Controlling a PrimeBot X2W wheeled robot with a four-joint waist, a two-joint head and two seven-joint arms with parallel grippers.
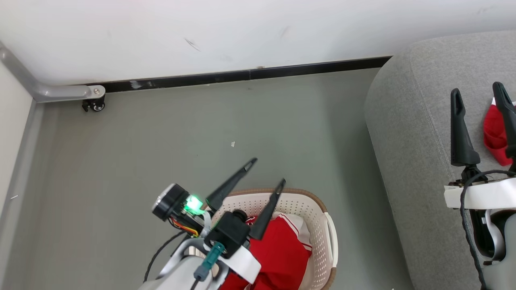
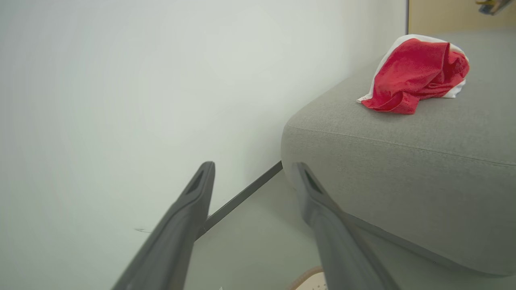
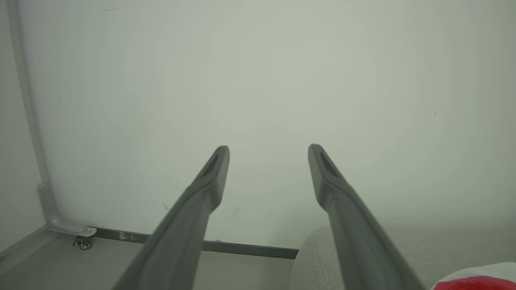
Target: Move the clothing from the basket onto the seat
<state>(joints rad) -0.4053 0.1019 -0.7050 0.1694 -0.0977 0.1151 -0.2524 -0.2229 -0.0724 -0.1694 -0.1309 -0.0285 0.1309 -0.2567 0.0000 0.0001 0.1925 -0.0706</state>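
You have the basket (image 1: 310, 209) on the floor (image 1: 161, 133) just ahead of you, with clothing (image 1: 282, 249) lying in it and your left claw (image 1: 268, 170) above its far rim. The sofa (image 1: 407, 133) stands to its right, apart from it, reaching back to the wall (image 1: 201, 32). Another garment (image 1: 494, 135) lies on it by your right claw (image 1: 477, 87).

The seat (image 1: 407, 121) is grey woven upholstery, matt and fine-grained, with a stitched seam along its edge. The clothing (image 1: 278, 249) is soft, creased red cloth with white striped trim. The garment (image 2: 415, 74) has a slight sheen. The basket (image 1: 322, 229) is smooth cream perforated plastic with a brown woven-look rim. The floor (image 1: 201, 133) is grey, smooth, matt. The wall (image 1: 201, 28) is white, matt, lightly scuffed. The skirting (image 1: 282, 73) is black, semi-gloss. The corner frame (image 1: 60, 92) is grey metal. The left end effector (image 1: 267, 170) and right end effector (image 1: 476, 88) have dark matt plastic fingers.
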